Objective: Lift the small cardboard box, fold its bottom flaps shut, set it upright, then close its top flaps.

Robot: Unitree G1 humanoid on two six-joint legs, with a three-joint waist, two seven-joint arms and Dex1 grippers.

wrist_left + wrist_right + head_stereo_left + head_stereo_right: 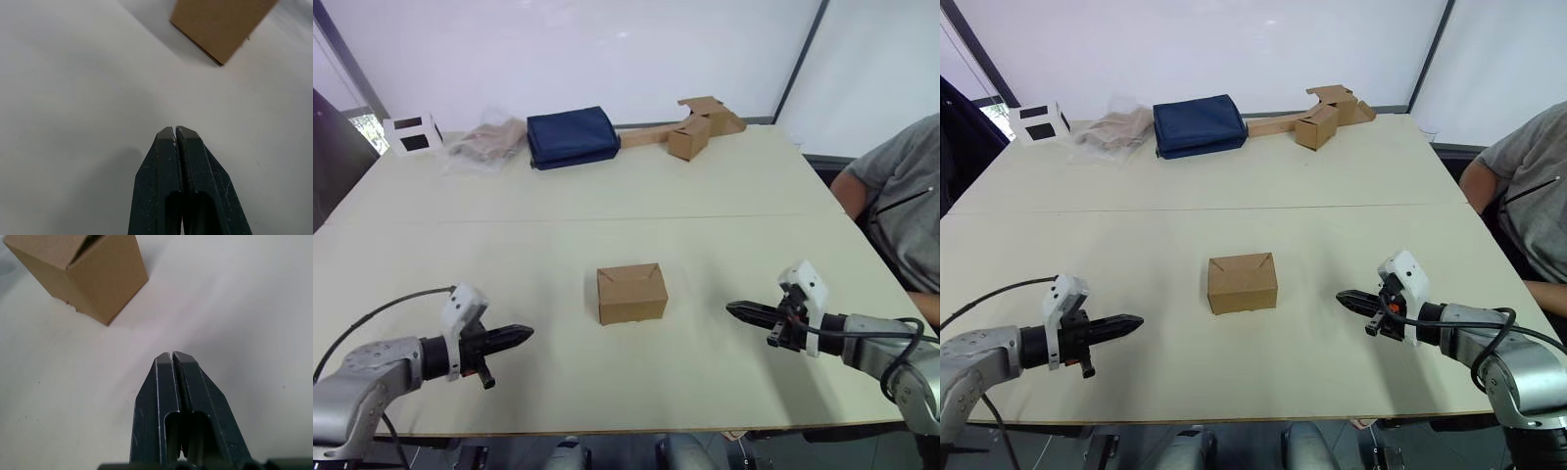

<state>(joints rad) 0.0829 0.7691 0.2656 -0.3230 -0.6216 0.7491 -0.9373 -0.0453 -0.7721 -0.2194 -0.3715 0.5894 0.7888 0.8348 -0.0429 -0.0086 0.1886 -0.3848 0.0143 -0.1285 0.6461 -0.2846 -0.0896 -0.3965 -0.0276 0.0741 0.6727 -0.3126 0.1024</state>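
Box-wise, your small cardboard box sits square between both pinched-shut grippers, left gripper about as near as right gripper, long axis pointing gripper to gripper.

The small cardboard box is running off the frame edge in the left wrist view, showing only one corner and wall. In the right wrist view the box's upper part is getting cut off too. Its underside is lying hidden against the table. A person is sitting half outside the frame at the robot's right, showing only an arm and shoulder.
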